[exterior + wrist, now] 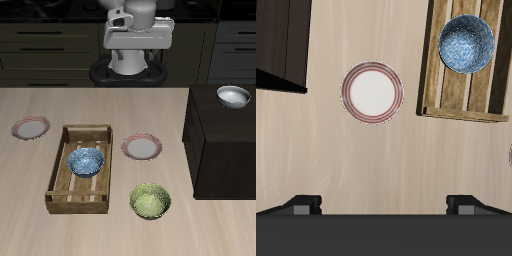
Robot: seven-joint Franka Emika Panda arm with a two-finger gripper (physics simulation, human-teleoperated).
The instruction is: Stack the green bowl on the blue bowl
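The green bowl (pixel 150 201), yellow-green and marbled, stands upright on the table near its front edge. The blue bowl (pixel 86 161) (pixel 466 43), speckled white, sits inside a slatted wooden tray (pixel 58 172) (pixel 442 82). My gripper (pixel 384 205) hangs high over the table's back part, far from both bowls, open and holding nothing. Its two dark fingertips (pixel 301 205) stand wide apart. The wrist view does not show the green bowl. In the exterior view the arm (pixel 137 35) is folded up at the back of the table.
A pink-rimmed plate (pixel 142 148) (pixel 372 92) lies between the tray and a dark cabinet (pixel 225 140). A plain white-grey bowl (pixel 234 96) stands on that cabinet. Another pink-rimmed plate (pixel 31 127) lies to the left of the tray in the exterior view.
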